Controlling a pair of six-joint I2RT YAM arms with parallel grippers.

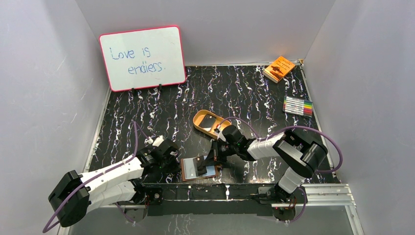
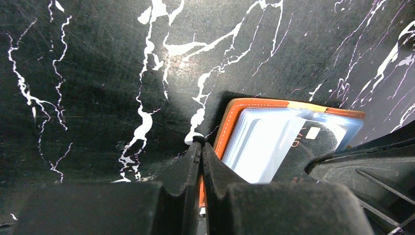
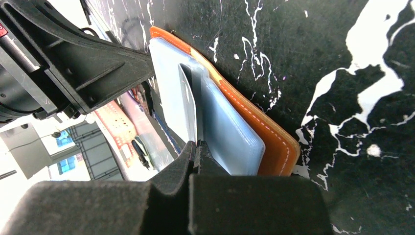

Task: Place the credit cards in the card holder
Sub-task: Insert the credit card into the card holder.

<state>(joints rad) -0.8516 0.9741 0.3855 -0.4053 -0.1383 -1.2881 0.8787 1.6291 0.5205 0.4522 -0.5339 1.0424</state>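
The holder (image 1: 195,169) lies open on the table (image 1: 147,112) between our two grippers, its clear sleeves (image 3: 230,132) facing up. Our right gripper (image 3: 196,146) is pinched tight on a card (image 3: 187,98) that stands on edge straight ahead of its tips, in among the sleeves. From the left wrist the card looks dark, with a gold chip (image 2: 312,132). Our left gripper (image 2: 201,144) is clamped on the holder's orange rim, and leather shows between the fingers (image 2: 186,166). The sleeves spread to its right. Just beyond the right gripper sits a tan tray (image 1: 198,120). Markers (image 1: 297,105) and a booklet (image 1: 279,68) lie well off to its right. A whiteboard (image 1: 142,58) stands far beyond the left gripper.
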